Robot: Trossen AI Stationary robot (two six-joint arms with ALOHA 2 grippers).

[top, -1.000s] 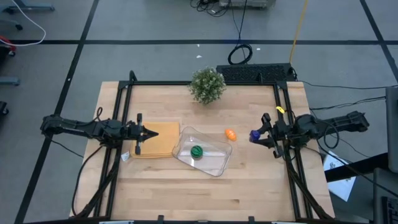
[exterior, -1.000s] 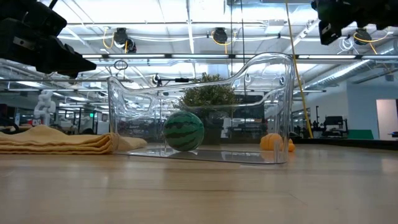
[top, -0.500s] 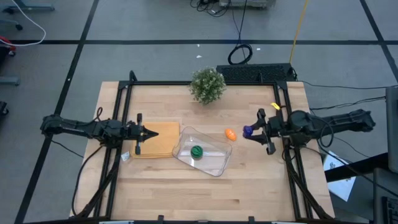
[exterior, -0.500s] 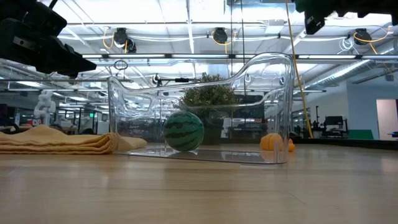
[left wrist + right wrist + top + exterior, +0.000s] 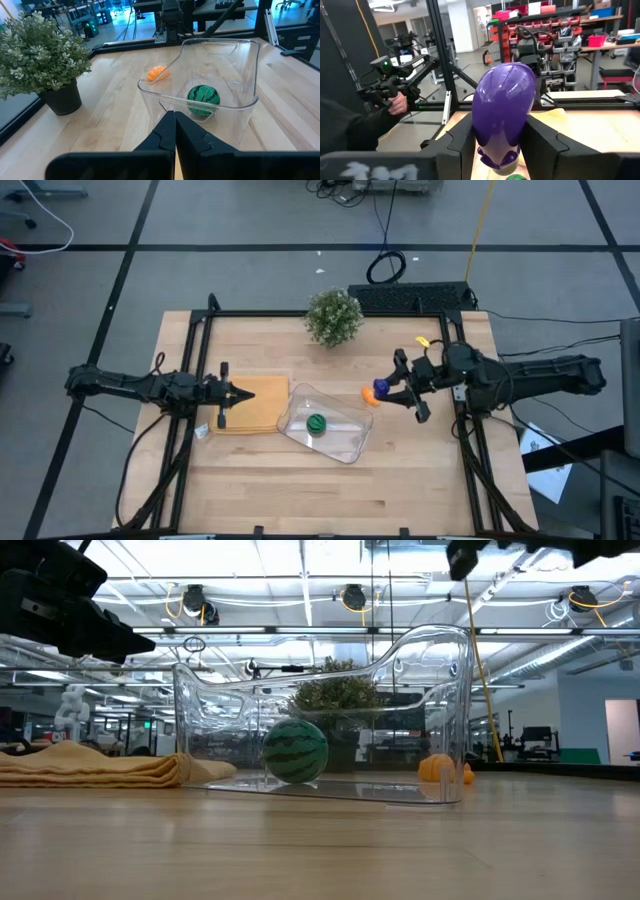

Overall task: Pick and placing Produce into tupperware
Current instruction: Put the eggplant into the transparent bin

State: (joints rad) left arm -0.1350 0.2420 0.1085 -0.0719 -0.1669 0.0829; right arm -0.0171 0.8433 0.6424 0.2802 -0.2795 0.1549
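The purple piece (image 5: 380,388) was seen clamped between the 2 fingers of the right gripper (image 5: 385,390), carried in the air above the table (image 5: 260,480) and just beside the orange piece (image 5: 370,396) in the overhead view. From the right wrist camera the purple piece (image 5: 504,112) filled the gap between the dark fingers (image 5: 457,142), held upright — its rounded end up.

The tupperware (image 5: 340,448) was shown near the table's middle, with the round green piece (image 5: 316,422) already lying inside it. The orange piece was left on the wood outside, close to the container's far right corner.

The left gripper (image 5: 238,393) was parked over the tan mat (image 5: 262,412) at the left, its fingers pressed together and empty.

The step in hand was judged to be the carry of the second item — 1 of 3 pieces was in, 1 in transit, 1 still to be fetched. The next move would call for the load to be taken further over the clear rim, lowered inside clear of the green piece, and only then released.
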